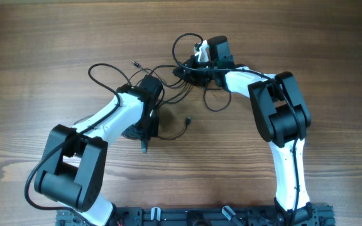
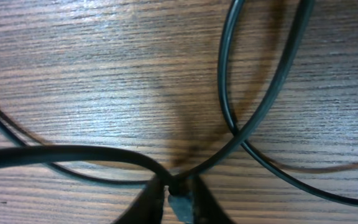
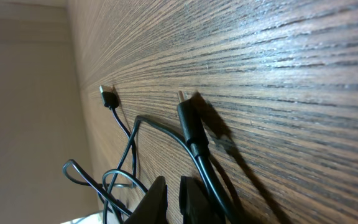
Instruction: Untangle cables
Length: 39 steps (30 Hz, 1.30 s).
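Observation:
The cables (image 1: 180,80) are thin black wires looped together between my two grippers, with loose loops trailing left (image 1: 103,69) and a plug tip (image 1: 187,120) lying to the front. My left gripper (image 1: 145,145) is slightly open around one thin cable; in the left wrist view its jaws (image 2: 178,200) sit around the wire where two strands (image 2: 229,106) cross. My right gripper (image 1: 191,68) sits at the bunch's far right end. In the right wrist view its jaws (image 3: 173,196) are nearly closed beside a cable with a thick plug (image 3: 189,121). Another plug (image 3: 107,98) lies farther off.
The brown wooden table (image 1: 307,50) stretches around the cables. The thicker black robot-arm cable (image 1: 39,179) hangs by the left arm's base. The black base rail (image 1: 193,216) runs along the front edge.

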Available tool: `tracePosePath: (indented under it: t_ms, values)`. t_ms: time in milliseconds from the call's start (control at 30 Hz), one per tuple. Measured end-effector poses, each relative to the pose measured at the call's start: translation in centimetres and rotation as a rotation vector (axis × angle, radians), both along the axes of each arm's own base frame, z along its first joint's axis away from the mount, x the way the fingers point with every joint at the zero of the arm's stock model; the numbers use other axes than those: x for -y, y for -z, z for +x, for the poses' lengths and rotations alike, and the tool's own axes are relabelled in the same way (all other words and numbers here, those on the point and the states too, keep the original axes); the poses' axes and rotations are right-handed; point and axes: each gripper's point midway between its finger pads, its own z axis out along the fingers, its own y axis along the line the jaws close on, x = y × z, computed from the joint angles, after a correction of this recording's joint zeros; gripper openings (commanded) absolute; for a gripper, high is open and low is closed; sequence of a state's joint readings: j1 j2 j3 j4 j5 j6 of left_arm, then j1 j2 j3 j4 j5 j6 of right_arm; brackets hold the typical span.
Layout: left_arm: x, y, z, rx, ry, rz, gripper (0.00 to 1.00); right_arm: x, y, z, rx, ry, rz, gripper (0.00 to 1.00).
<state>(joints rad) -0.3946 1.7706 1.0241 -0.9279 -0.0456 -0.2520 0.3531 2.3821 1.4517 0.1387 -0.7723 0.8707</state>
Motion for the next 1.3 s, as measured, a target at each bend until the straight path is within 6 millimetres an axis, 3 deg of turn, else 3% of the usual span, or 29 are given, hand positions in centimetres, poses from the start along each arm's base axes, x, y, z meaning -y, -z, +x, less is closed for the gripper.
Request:
tracePosePath:
  t_ms: [100,167,500,567,667,767,867,1200,1300]
  values:
    - [0.0,0.0,-0.1,-0.004,0.008,0.001,0.59,0.0,0.0,0.0,0.000,0.000,0.000,0.12]
    - [0.0,0.0,-0.1,-0.006,0.009,-0.001,0.67,0.0,0.0,0.0,0.000,0.000,0.000,0.12]
    - [0.2,0.5,0.3,0.019,0.046,-0.017,0.75,0.0,0.0,0.0,0.000,0.000,0.000,0.12]
    - [0.3,1.1,0.2,0.028,0.051,-0.032,0.68,0.0,0.0,0.0,0.000,0.000,0.000,0.12]
    - [0.7,1.2,0.2,0.062,0.060,-0.065,0.32,0.0,0.0,0.0,0.000,0.000,0.000,0.12]
    - [0.6,1.3,0.2,0.082,0.059,-0.069,0.25,0.0,0.0,0.0,0.000,0.000,0.000,0.12]
    - [0.7,1.3,0.3,0.086,0.071,-0.070,0.07,0.0,0.0,0.0,0.000,0.000,0.000,0.12]
    - [0.7,1.1,0.4,0.102,0.055,-0.076,0.04,0.0,0.0,0.0,0.000,0.000,0.000,0.12]
    - [-0.8,0.8,0.5,0.115,-0.022,-0.052,0.04,0.0,0.0,0.0,0.000,0.000,0.000,0.12]
